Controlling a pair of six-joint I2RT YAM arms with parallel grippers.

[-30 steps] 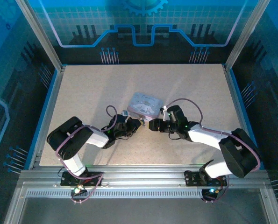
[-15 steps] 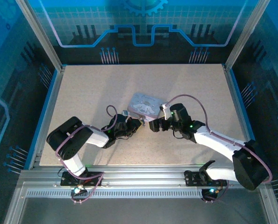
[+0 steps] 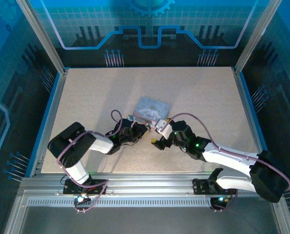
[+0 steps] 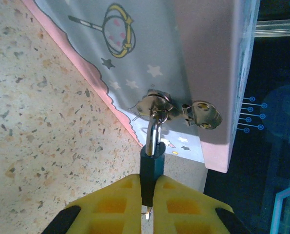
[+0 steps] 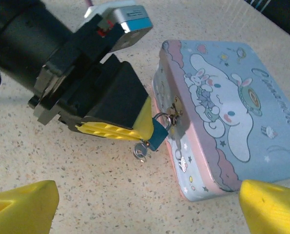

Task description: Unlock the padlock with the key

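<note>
A small padlock [image 4: 152,163] with a dark blue body and silver shackle hangs from the metal hasp [image 4: 157,105] of the pale blue cartoon box [image 5: 227,112]. My left gripper [image 4: 147,183] is shut on the padlock's body, its yellow fingers [image 5: 116,127] lying beside the box's front. The silver key [image 5: 141,151] sticks out of the padlock's underside, and its tip shows as a key [image 4: 147,210] between the pads. My right gripper [image 5: 147,190] stands open a short way in front of the key, touching nothing. From above, the right gripper [image 3: 157,135] faces the left gripper [image 3: 141,130].
The box [image 3: 152,108] lies near the middle of the speckled table [image 3: 96,92]. Blue rails and metal posts edge the table on every side. Both arms reach in low from the near edge.
The right gripper has opened wide and risen a little and turned, still facing the key. The left gripper still holds the padlock in the same place.
</note>
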